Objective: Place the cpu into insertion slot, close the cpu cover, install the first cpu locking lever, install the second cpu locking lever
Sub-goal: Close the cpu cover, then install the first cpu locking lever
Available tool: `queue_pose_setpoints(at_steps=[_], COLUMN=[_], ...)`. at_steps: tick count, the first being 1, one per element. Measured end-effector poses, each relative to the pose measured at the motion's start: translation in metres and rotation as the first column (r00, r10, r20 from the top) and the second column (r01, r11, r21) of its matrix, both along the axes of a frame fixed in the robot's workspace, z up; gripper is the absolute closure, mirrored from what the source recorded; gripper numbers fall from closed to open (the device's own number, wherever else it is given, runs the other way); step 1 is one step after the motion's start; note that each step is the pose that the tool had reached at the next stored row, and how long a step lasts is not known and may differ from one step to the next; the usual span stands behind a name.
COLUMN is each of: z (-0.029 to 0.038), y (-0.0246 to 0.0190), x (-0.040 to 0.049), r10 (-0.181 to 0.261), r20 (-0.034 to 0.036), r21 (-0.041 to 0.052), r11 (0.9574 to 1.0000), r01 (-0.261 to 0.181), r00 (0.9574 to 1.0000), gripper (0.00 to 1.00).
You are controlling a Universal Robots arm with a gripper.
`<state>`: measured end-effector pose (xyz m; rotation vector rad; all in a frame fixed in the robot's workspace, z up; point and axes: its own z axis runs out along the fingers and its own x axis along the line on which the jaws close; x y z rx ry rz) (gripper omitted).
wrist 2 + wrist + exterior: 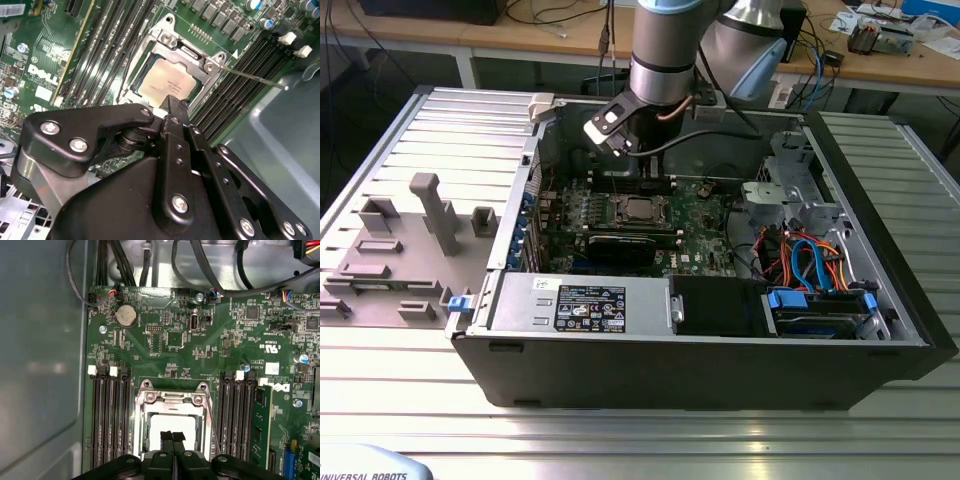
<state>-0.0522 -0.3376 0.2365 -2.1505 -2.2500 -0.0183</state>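
While cpu (pixel 167 82) sits in insertion slot (pixel 139 412), cpu cover (pixel 172 399) lies down over it. Jaws together, empty, tips low at cover's edge, likely paired to push, not grip. One locking lever (pixel 255 77) juts free over memory slots (pixel 230 100), seemingly unlatched.

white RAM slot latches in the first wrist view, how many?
4. Two latches between cpu and case wall; two across the cpu, one at the RAM stick. More may be hidden behind the gripper.
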Motion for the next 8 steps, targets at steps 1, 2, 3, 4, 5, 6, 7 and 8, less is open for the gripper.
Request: queue_pose_setpoints(at_steps=[1, 2, 3, 4, 5, 6, 7, 8], z=[-0.0002, -0.0003, -0.0003, -0.0003, -0.0003, -0.0003, -0.0003, -0.0003], y=[0.0002, 0.0002, 0.0002, 0.0002, 0.0002, 0.0002, 0.0002, 0.0002], x=[-0.0004, -0.0004, -0.0005, -0.0006, -0.0007, -0.0008, -0.0008, -0.0008], r10=[0.000, 0.000, 0.000, 0.000, 0.000, 0.000, 0.000, 0.000], r20=[-0.0001, -0.0001, -0.0001, 0.0000, -0.0001, -0.0001, -0.0001, 0.0000], r21=[-0.0001, -0.0001, 0.0001, 0.0001, 0.0001, 0.0001, 0.0000, 0.0000], r11=[1.0000, 1.0000, 1.0000, 1.0000, 1.0000, 1.0000, 1.0000, 1.0000], r01=[0.000, 0.000, 0.000, 0.000, 0.000, 0.000, 0.000, 0.000], r00=[1.0000, 1.0000, 1.0000, 1.0000, 1.0000, 1.0000, 1.0000, 1.0000], gripper=[0.89, 0.89, 0.89, 0.89, 0.89, 0.89, 0.89, 0.89])
